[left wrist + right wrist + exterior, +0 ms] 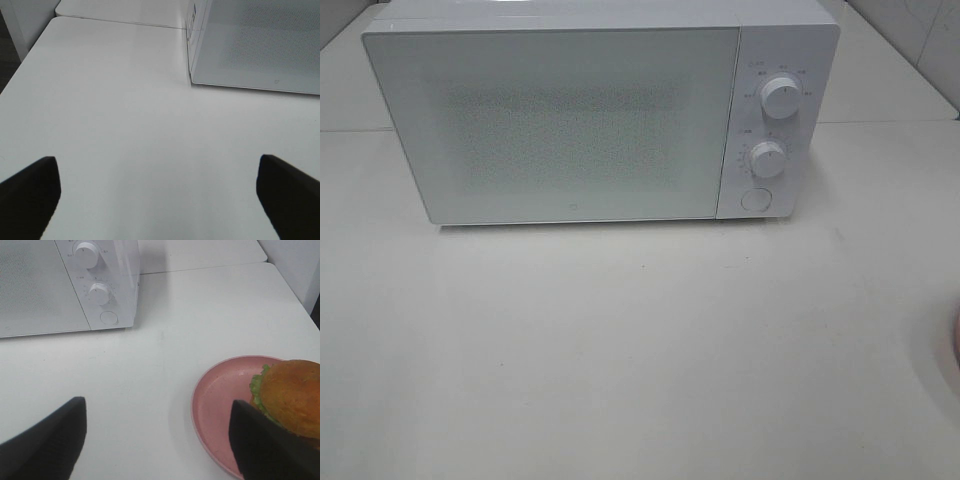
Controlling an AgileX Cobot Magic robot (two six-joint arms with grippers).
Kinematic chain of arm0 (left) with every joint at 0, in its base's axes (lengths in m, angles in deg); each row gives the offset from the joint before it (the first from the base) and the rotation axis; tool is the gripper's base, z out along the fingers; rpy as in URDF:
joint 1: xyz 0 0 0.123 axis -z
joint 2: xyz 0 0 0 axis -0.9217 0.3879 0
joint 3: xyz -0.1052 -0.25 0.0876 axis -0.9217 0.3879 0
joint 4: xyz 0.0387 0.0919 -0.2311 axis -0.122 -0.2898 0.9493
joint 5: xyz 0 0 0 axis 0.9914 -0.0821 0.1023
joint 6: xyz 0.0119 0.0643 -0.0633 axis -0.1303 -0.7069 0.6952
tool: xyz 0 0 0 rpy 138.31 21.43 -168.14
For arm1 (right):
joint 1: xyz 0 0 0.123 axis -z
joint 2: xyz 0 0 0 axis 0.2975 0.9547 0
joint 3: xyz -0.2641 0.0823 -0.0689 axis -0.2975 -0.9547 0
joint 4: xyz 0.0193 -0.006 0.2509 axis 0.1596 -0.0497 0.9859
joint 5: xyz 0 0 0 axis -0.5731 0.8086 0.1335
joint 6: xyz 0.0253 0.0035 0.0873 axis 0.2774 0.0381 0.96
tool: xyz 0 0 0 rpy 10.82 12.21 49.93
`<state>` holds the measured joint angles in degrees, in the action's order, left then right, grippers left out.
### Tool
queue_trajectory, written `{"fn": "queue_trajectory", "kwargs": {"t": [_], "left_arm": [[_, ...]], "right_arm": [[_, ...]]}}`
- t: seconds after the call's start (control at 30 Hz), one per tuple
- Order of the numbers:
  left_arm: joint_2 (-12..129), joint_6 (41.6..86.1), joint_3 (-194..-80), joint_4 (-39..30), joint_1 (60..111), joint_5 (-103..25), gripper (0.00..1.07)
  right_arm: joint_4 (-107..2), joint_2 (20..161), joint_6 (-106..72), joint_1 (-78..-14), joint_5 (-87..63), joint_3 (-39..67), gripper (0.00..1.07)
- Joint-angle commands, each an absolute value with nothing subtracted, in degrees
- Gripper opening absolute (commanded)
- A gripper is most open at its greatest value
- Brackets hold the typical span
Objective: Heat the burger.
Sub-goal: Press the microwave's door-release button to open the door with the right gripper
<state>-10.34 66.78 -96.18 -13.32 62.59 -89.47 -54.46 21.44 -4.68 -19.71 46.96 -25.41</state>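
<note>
Smooth white tabletop (620,350); boxy microwave (570,120); domed burger (292,395) on round pink plate (220,395); left tool (160,200), right tool (155,440) wide open, empty.

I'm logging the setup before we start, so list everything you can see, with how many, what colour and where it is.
microwave: one, white, at the back of the table, door shut
knobs: two, white, on the microwave's right panel, one above the other
button: one, white, round, below the knobs
table: one, white, under everything
plate: one, pink, on the table, in front of the microwave and to its right
burger: one, brown bun with green lettuce, on the plate
left gripper: one, black, open over bare table
right gripper: one, black, open, near the plate
</note>
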Motion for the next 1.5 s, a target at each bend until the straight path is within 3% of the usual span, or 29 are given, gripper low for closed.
{"fn": "queue_trajectory", "kwargs": {"t": [0.03, 1.5], "left_arm": [[-11.77, 66.95, -96.18, -13.20, 62.42, -89.58, 1.00], [-11.77, 66.95, -96.18, -13.20, 62.42, -89.58, 1.00]], "right_arm": [[-54.28, 20.06, -4.96, -19.48, 46.39, -25.47, 0.76], [-54.28, 20.06, -4.96, -19.48, 46.21, -25.30, 0.76]]}}
